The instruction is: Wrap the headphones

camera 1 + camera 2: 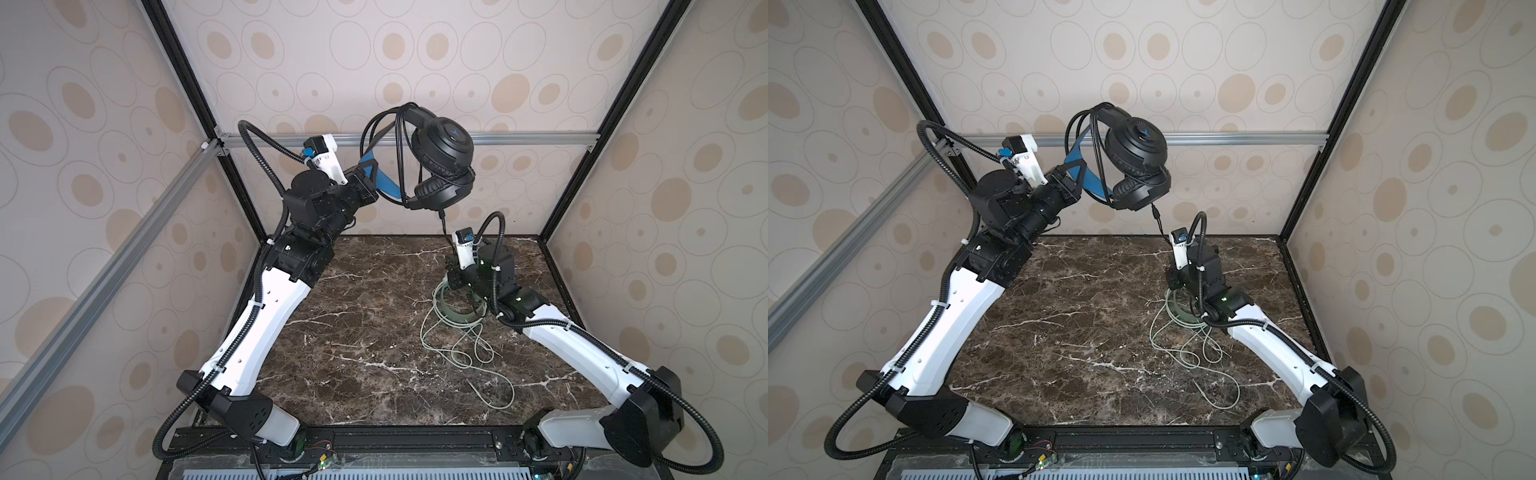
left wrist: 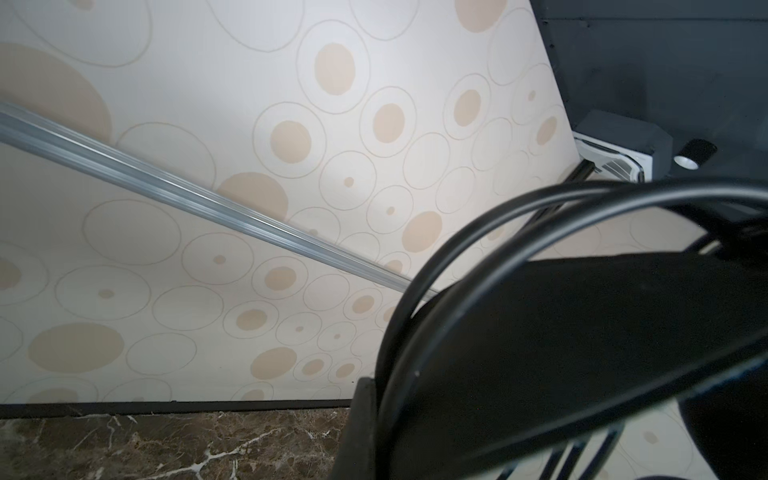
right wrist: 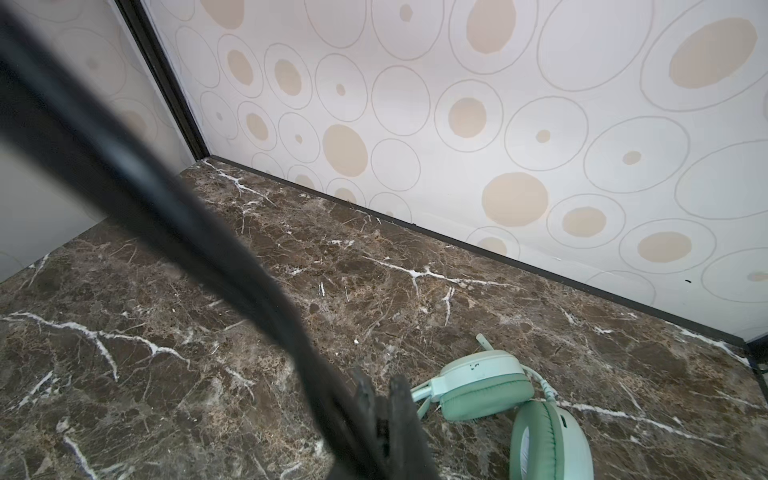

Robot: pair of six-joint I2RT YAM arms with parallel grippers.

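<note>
The black headphones (image 1: 442,153) (image 1: 1138,153) hang high near the back wall. My left gripper (image 1: 370,178) (image 1: 1077,176) is shut on their blue-lined headband (image 2: 582,332). Loops of thin black cable (image 2: 457,241) lie over the band. One strand of it (image 1: 444,224) drops from the lower earcup to my right gripper (image 1: 453,276) (image 3: 382,395), which is shut on that cable (image 3: 166,199) well above the table. The mint-green headphones (image 3: 482,386) (image 1: 457,316) lie on the marble under the right gripper. Their pale green cable (image 1: 469,353) (image 1: 1196,353) sprawls loose toward the front.
The marble tabletop (image 1: 353,332) is boxed in by patterned walls and a black frame. An aluminium rail (image 1: 519,138) crosses the back wall behind the raised headphones. The right arm (image 1: 582,353) lies close to the right wall.
</note>
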